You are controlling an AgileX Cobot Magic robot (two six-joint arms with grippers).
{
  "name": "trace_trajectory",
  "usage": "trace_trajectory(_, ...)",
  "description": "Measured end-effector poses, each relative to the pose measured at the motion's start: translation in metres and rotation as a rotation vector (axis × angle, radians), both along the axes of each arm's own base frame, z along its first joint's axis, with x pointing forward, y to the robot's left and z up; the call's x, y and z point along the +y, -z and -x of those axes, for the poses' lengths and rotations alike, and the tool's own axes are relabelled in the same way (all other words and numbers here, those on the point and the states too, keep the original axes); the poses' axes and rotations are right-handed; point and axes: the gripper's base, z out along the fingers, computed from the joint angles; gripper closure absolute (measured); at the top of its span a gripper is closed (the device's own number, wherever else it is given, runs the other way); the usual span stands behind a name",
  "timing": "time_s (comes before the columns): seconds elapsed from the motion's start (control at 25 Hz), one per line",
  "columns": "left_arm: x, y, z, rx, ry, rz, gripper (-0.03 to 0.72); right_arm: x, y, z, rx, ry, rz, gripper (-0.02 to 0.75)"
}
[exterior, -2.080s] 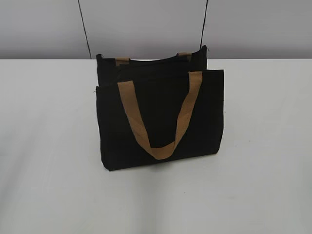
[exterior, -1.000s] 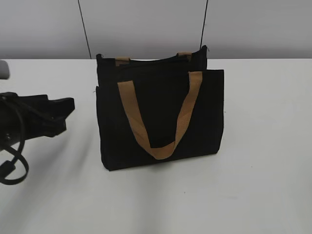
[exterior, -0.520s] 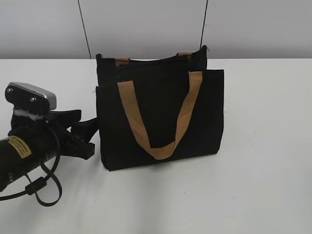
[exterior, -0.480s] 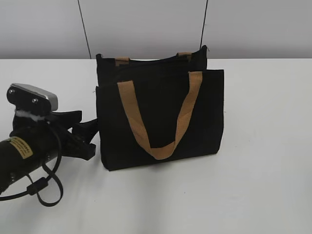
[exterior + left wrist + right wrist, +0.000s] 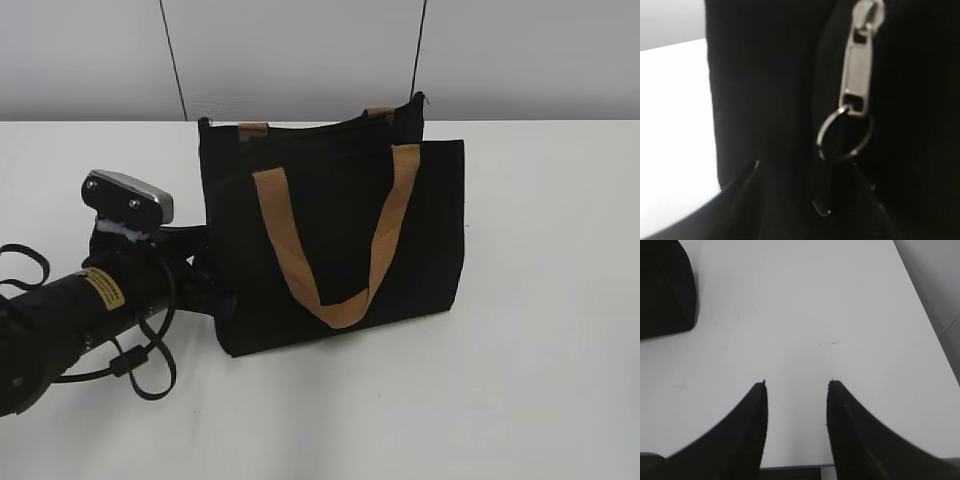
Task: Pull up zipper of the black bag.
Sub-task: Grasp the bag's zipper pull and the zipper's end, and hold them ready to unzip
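Note:
The black bag (image 5: 340, 250) stands upright mid-table, one tan handle (image 5: 335, 240) hanging down its front. My left gripper (image 5: 205, 275) presses against the bag's left side. In the left wrist view the zipper's silver pull tab (image 5: 857, 75) and its metal ring (image 5: 845, 132) hang on the black fabric (image 5: 765, 90) just above my left gripper (image 5: 807, 167). Its dark fingers stand apart, hard to see against the bag. My right gripper (image 5: 796, 385) is open and empty over the bare white table (image 5: 805, 315); it is out of the exterior view.
The left arm (image 5: 80, 320) and its looping cable (image 5: 140, 370) lie over the table's left front. A dark rounded shape (image 5: 665, 290) sits at the top left of the right wrist view. The table's far edge meets a grey wall (image 5: 300, 50).
The left arm came in from the left and moved right until its gripper met the bag's left side. The bag has shifted slightly to the right.

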Motion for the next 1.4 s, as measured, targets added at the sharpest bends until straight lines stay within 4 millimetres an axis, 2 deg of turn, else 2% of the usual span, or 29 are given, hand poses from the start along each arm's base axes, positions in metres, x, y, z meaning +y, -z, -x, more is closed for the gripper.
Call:
trace_trajectory(0.12,-0.002,0.004,-0.003,0.005,0.0,-0.002,0.339,0.0,0.0,0.0,0.0,0.0,0.0,0.424)
trace_trajectory(0.2,-0.002,0.004,-0.004,0.001,0.0,0.0,0.433,0.0,0.0,0.0,0.0,0.0,0.0,0.423)
trace_trajectory(0.32,-0.002,0.003,-0.005,-0.002,-0.006,0.003,0.622,0.0,0.0,0.0,0.0,0.0,0.0,0.423)
trace_trajectory(0.4,-0.002,0.003,-0.006,-0.002,-0.018,0.007,0.673,0.0,0.0,0.0,0.0,0.001,0.001,0.423)
trace_trajectory(0.56,0.003,-0.011,-0.004,-0.023,-0.056,0.031,0.686,0.0,0.0,0.0,0.0,0.001,0.002,0.423)
trace_trajectory(0.76,0.016,-0.048,0.008,-0.057,-0.121,0.084,0.686,0.0,0.0,0.0,0.0,0.001,0.002,0.423)
trace_trajectory(1.04,0.021,-0.089,0.017,-0.134,-0.116,0.146,0.686,0.0,0.0,0.0,0.0,0.001,0.002,0.424)
trace_trajectory(1.2,0.023,-0.1,0.021,-0.151,-0.114,0.161,0.687,0.0,0.0,0.0,0.0,0.001,0.002,0.425)
trace_trajectory(1.4,0.024,-0.103,0.022,-0.154,-0.113,0.164,0.687,0.0,0.0,0.0,0.0,-0.005,0.001,0.425)
